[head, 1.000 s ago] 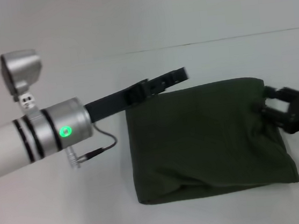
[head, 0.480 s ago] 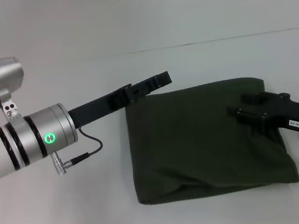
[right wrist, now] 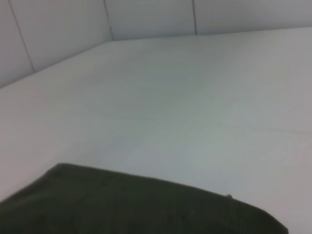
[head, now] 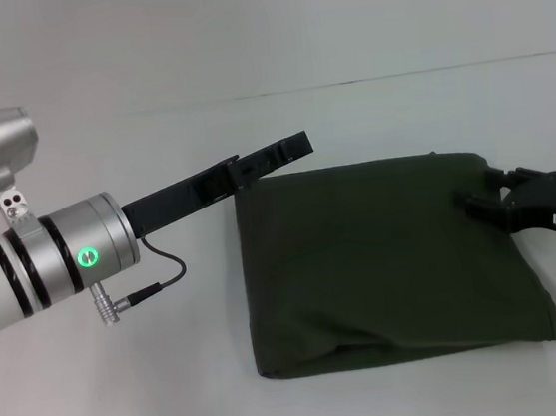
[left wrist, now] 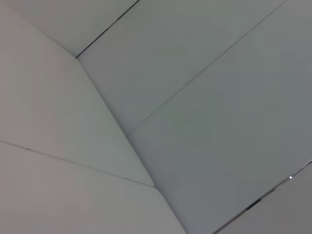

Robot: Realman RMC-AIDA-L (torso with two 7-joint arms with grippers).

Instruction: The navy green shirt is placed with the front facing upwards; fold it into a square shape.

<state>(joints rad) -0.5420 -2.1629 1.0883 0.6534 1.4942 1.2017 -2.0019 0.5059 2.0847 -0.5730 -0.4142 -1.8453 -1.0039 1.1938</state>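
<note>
Green shirt (head: 390, 261) lies folded, roughly square, slightly wider than deep, on our white worktop (head: 130, 406). Left gripper (head: 286, 149) and right gripper (head: 484, 207) hover at its edges; we cannot tell either jaws' state.

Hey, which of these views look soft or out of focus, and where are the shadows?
Head view: sharp, with a soft shadow under the shirt's near edge. Right wrist view: shirt blurred at close range. Left wrist view: only pale panels, no shadow.
</note>
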